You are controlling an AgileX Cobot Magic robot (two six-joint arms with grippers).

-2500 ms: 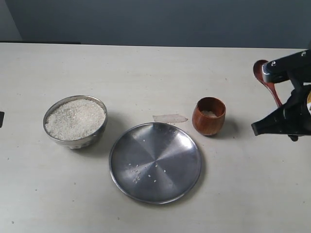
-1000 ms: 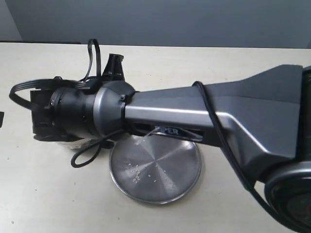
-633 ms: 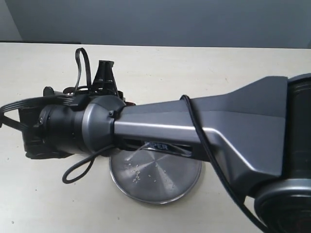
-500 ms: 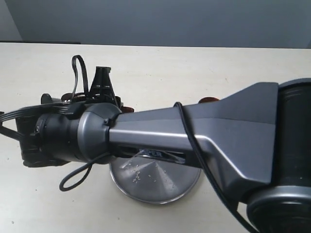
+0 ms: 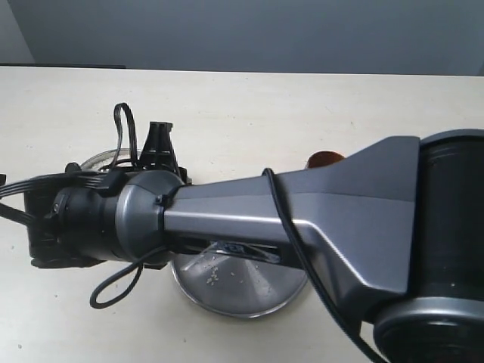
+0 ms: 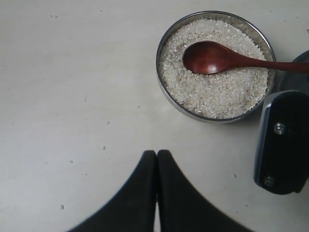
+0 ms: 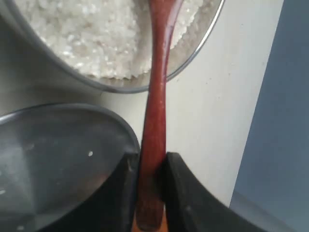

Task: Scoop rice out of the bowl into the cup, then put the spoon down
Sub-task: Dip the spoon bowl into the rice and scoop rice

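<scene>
The right gripper, stretched across to the left, is clamping the spoon by its handle, and its head is above the rice in the bowl, ready to scoop. The left gripper is hovering alongside, fingers closed on nothing.

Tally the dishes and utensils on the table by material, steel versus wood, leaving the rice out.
Steel: 2, the bowl and the plate
Wood: 2, the spoon and the cup, which is only partly in view
Total: 4
</scene>
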